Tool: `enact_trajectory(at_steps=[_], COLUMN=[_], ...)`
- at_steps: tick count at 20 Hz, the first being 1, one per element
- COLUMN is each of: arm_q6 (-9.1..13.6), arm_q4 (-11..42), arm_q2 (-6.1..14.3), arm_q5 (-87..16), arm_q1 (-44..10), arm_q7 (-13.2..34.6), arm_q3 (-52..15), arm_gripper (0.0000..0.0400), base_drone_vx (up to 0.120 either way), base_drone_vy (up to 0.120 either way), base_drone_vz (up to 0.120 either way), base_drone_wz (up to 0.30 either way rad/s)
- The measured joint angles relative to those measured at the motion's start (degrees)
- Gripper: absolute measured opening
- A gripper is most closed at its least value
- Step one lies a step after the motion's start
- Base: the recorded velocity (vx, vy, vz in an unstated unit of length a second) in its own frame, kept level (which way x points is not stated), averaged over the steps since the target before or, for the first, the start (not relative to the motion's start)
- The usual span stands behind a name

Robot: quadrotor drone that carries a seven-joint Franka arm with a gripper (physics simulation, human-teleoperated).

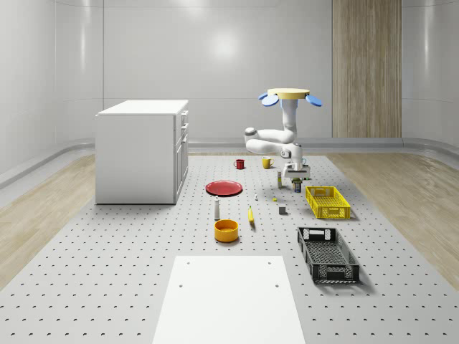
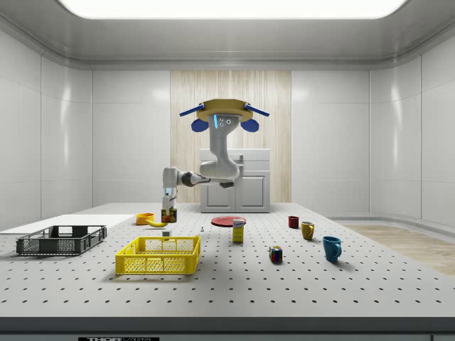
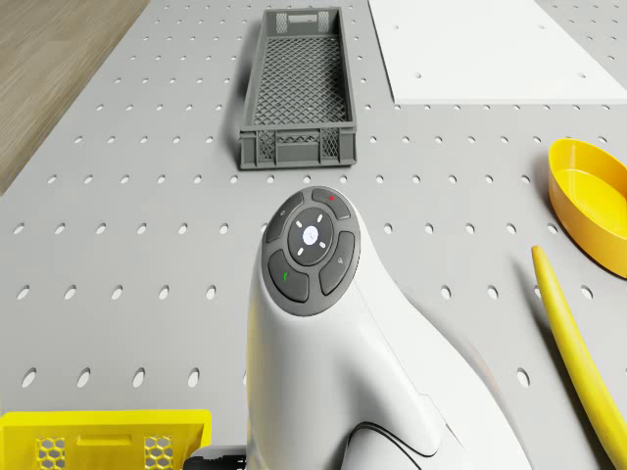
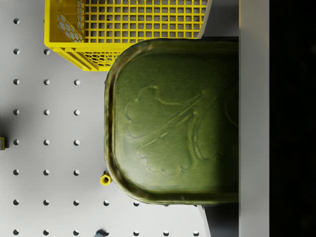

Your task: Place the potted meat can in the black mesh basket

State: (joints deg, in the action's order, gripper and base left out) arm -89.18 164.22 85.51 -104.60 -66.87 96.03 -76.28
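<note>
The potted meat can [image 1: 297, 186] hangs just above the table, by the far end of the yellow basket [image 1: 328, 201]. My gripper [image 1: 297, 179] is shut on it from above. In the wrist view the can's greenish embossed lid [image 4: 173, 123] sits against one finger pad [image 4: 254, 118]. From the side, the gripper [image 2: 169, 209] holds the can [image 2: 169, 216] low over the table. The drone [image 1: 289, 94] hovers above the table's back part, arm bent down. The black mesh basket [image 1: 337, 272] lies nearer the front, beyond the yellow one; its wall [image 3: 297, 147] is in the drone view.
A red plate [image 1: 224, 188], a yellow bowl [image 1: 226, 230] and a banana [image 1: 251, 214] lie towards the whole-scene view's left of the can. Red [image 1: 239, 163] and yellow [image 1: 267, 162] mugs stand behind. A white cabinet [image 1: 142, 150] stands at the left, a white panel [image 1: 229, 301] in front.
</note>
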Motion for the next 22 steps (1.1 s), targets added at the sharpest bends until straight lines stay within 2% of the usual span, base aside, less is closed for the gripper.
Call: enact_trajectory(at_steps=[3,22], arm_q6=[-0.11,-0.72], arm_q4=[-0.01,-0.04], arm_q2=[0.12,0.77], arm_q5=[0.05,0.32], arm_q1=[-0.03,-0.2], arm_q7=[0.03,0.18], arm_q3=[-0.02,-0.12], arm_gripper=[0.0286,0.0286], base_drone_vx=[0.12,0.12], base_drone_vy=[0.107,0.0], base_drone_vz=[0.0,0.0], base_drone_wz=[0.0,0.0])
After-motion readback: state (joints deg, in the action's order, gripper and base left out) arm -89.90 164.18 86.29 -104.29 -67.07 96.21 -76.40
